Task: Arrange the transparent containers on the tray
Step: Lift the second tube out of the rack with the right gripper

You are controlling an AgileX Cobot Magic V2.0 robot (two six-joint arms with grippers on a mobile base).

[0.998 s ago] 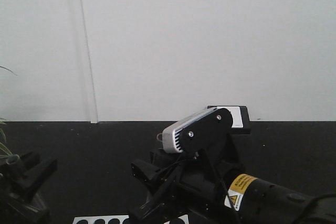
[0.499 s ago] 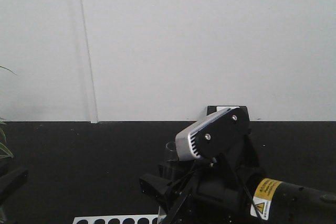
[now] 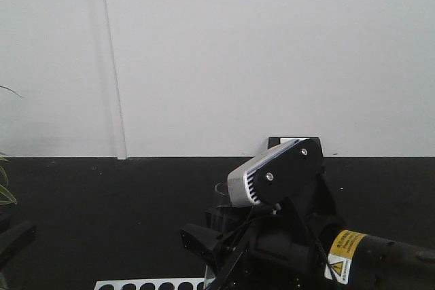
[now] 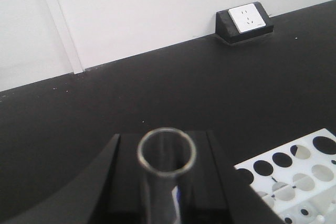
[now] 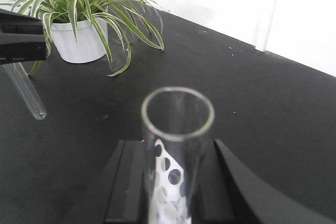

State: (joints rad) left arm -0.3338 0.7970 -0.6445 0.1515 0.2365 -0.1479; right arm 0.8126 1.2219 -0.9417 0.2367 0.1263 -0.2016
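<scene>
Two claws are clenched on glass: the left claw (image 4: 167, 187) pinches the left test tube (image 4: 167, 153), the right claw (image 5: 176, 182) the right test tube (image 5: 177, 114), rims beyond the grip. Light, stiff, slick and breakable, each wants a gentle hold on the wall below the rim. Only the right wrist view shows the left test tube's rounded end hanging clear under its claw; the tray appears in the front and left wrist views.
</scene>
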